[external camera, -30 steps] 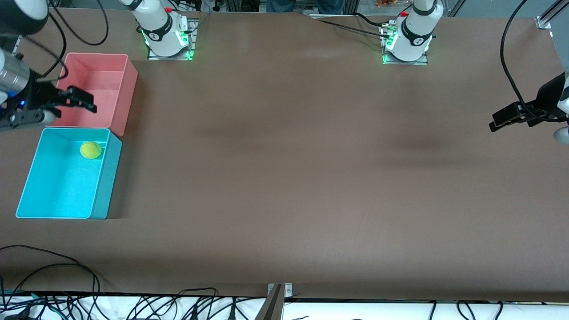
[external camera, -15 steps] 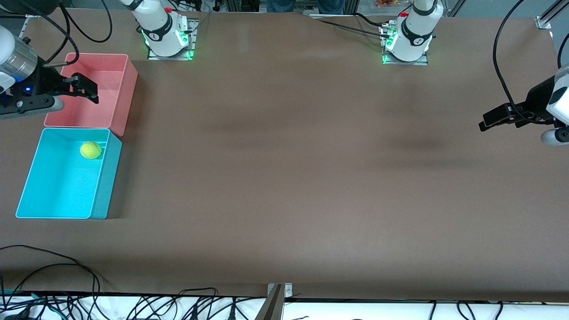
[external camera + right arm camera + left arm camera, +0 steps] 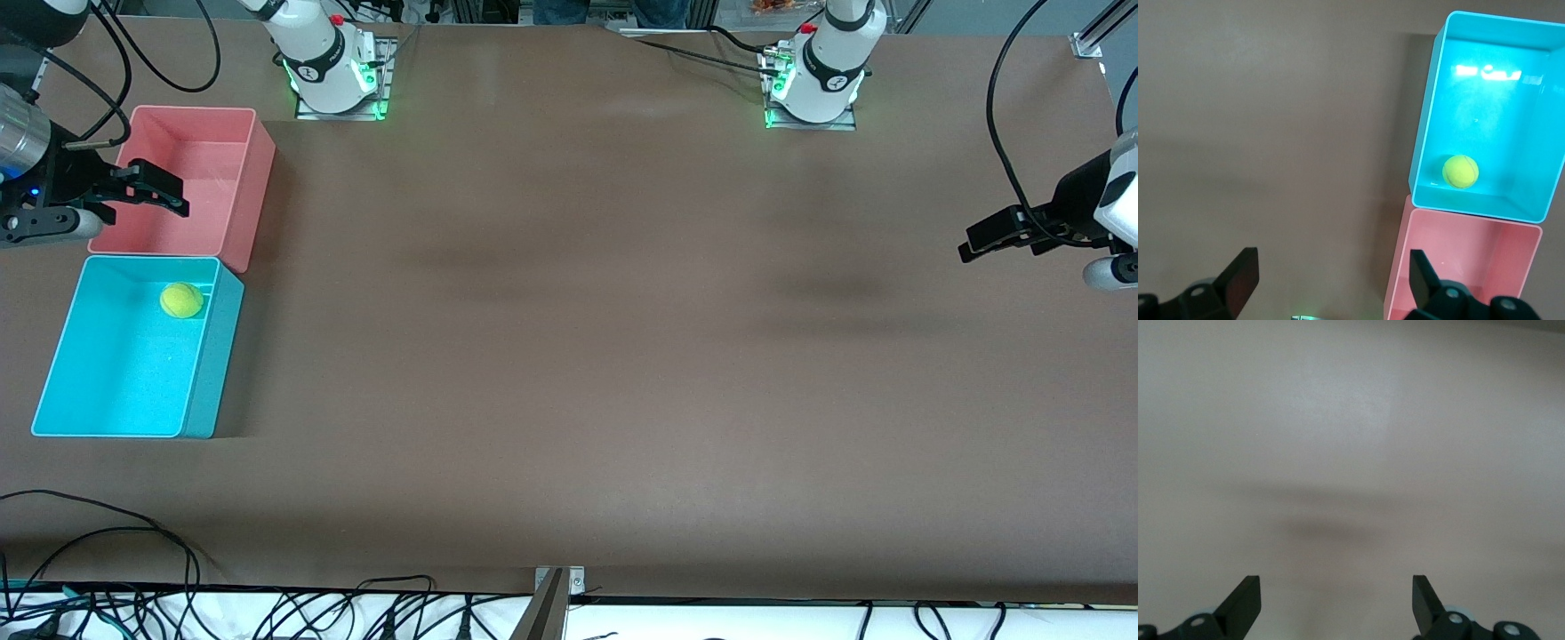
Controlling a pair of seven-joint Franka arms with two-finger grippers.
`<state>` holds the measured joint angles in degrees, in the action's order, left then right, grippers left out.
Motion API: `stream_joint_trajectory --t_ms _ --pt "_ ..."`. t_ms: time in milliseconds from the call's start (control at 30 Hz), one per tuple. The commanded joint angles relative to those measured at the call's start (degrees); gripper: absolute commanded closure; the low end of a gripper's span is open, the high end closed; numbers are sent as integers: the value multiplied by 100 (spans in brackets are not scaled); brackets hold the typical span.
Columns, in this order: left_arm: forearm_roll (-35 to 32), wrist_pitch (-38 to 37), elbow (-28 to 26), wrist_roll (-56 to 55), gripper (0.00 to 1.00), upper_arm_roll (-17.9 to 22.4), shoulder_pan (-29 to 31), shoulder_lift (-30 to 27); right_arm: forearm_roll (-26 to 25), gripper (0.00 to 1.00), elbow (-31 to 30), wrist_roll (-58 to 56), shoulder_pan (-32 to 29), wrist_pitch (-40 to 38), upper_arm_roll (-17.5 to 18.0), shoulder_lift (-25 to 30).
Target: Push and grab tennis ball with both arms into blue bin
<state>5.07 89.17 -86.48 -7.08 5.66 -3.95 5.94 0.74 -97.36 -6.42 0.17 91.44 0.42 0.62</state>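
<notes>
Inside the blue bin [image 3: 133, 356] sits the tennis ball [image 3: 181, 300], in the corner next to the pink bin [image 3: 191, 182], which stands farther from the front camera and touches the blue one. We read the drop-off as done; nothing is held. Our right gripper [image 3: 147, 188] hangs over the pink bin, fingers spread and empty. Our left gripper [image 3: 996, 238] waits over bare table [image 3: 578, 356] at the left arm's end, fingers also spread wide. Next move, as we judge it: just park both arms; no further grasp needed.
</notes>
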Motion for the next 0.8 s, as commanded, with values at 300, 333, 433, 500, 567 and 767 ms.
stream_joint_trajectory --t_ms 300,333,433,500,567,767 --pt "73 48 -97 137 0 49 -80 -93 -127 0 112 115 27 -126 108 26" --pt "73 48 -89 137 0 49 -80 -93 -119 0 103 115 27 -135 108 26" --pt "73 48 -88 137 0 49 -80 -93 -110 0 33 185 27 -144 108 70" --pt "73 48 -88 137 0 49 -80 -93 -118 0 -11 194 27 -57 108 123" --pt "73 48 -88 137 0 49 -80 -93 -110 0 -11 203 27 31 108 123" --pt "73 48 -88 154 0 49 -71 -85 -118 0 -29 203 18 32 90 184"
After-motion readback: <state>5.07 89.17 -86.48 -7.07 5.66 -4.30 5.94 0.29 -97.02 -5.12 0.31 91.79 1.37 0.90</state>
